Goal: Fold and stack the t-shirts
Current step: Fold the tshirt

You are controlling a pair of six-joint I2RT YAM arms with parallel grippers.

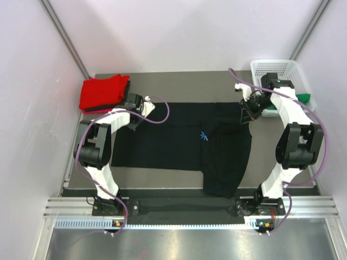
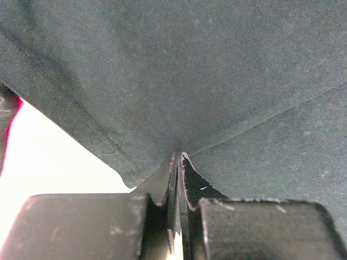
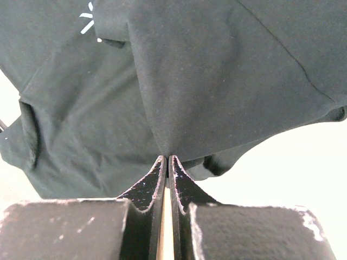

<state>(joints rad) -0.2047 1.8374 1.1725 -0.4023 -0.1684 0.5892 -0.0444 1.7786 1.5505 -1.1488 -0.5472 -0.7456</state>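
Observation:
A black t-shirt (image 1: 179,143) lies spread across the middle of the table, with a small blue mark (image 1: 204,136) on it. Its right part is folded and reaches toward the front edge. At the shirt's far left corner my left gripper (image 1: 135,112) is shut on the cloth. The left wrist view shows the pinched fabric (image 2: 217,81) fanning out from the gripper's (image 2: 178,156) closed tips. My right gripper (image 1: 244,116) is shut on the far right edge, and dark cloth (image 3: 217,81) hangs from its (image 3: 166,158) tips. A red t-shirt (image 1: 103,92) lies folded at the back left corner.
A white mesh basket (image 1: 274,69) stands at the back right corner, with a bit of green cloth (image 1: 305,98) beside the right arm. White walls close in the table on three sides. Purple cables loop off both arms.

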